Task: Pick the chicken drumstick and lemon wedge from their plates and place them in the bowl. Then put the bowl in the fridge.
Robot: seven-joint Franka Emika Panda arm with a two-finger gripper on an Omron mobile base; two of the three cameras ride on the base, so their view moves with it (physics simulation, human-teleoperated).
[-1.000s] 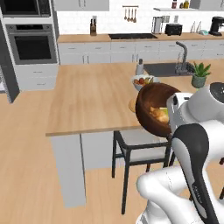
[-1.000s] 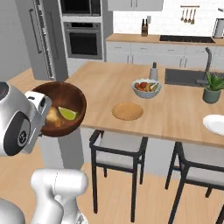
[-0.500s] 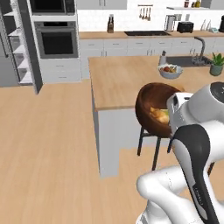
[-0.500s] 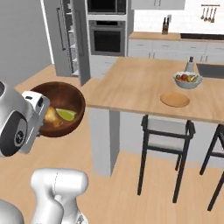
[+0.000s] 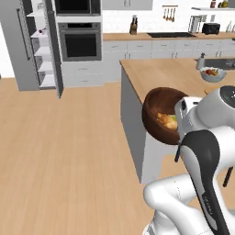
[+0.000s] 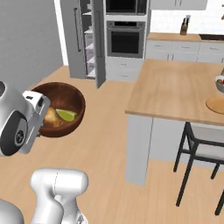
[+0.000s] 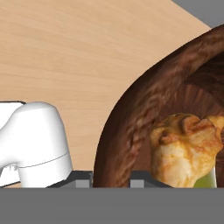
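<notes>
Left base view: island counter [image 5: 160,73] beside bowl [image 5: 161,114] (fridge [image 5: 32,46] open)

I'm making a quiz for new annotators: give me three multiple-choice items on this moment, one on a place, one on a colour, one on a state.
1. Where is the chicken drumstick?
A. on a plate
B. inside the bowl
C. on the floor

2. What colour is the lemon wedge?
A. yellow-green
B. red
C. white

3. How does the fridge stand?
A. door shut
B. door open
C. lying on its side

Answers:
1 B, the hand view shows it lying within the dark wooden wall.
2 A, the right base view shows it yellow-green beside the drumstick.
3 B, the left base view shows its white shelves exposed.
</notes>
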